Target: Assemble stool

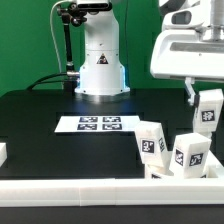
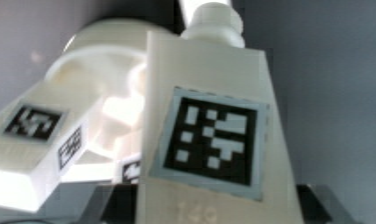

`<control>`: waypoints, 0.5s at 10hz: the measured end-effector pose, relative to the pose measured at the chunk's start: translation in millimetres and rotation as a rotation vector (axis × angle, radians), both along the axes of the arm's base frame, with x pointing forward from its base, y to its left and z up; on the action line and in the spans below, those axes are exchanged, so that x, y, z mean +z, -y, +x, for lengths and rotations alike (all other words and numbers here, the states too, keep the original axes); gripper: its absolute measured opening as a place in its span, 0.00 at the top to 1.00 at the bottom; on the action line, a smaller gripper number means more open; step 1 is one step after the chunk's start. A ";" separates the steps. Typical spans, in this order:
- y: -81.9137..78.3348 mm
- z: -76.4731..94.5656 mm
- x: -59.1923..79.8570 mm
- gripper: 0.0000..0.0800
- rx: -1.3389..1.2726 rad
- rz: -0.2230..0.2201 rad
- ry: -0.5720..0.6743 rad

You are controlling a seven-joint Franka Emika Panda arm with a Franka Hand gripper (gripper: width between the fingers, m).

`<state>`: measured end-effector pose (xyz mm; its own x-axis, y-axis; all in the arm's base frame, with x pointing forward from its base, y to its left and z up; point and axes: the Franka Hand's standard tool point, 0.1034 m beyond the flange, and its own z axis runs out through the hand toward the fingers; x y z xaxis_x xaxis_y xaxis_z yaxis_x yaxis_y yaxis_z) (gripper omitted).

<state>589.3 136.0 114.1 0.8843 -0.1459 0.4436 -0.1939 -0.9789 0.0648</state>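
Observation:
My gripper (image 1: 198, 97) hangs at the exterior view's right, shut on a white blocky stool leg (image 1: 209, 109) that carries a black-and-white tag and is held off the table. In the wrist view this leg (image 2: 211, 90) fills the frame between my dark fingers (image 2: 119, 200), with its round peg (image 2: 210, 14) pointing away from me. Below it two more tagged legs (image 1: 152, 143) (image 1: 190, 152) stand upright. The wrist view shows them (image 2: 34, 122) against the round white seat (image 2: 100, 75). In the exterior view the seat is mostly hidden behind those legs.
The marker board (image 1: 99, 124) lies flat on the black table, in front of the arm's white base (image 1: 99, 68). A long white rail (image 1: 90, 190) runs along the front edge. A small white piece (image 1: 3, 152) sits at the exterior view's left edge.

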 end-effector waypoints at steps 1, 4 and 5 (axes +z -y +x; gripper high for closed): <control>-2.5 -1.2 -1.4 0.59 0.003 0.000 -0.002; -3.4 -1.3 -2.2 0.59 0.020 -0.008 -0.005; -1.5 2.0 -4.1 0.59 0.071 -0.042 -0.011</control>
<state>591.3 137.4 110.1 0.8965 -0.0643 0.4384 -0.1236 -0.9864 0.1083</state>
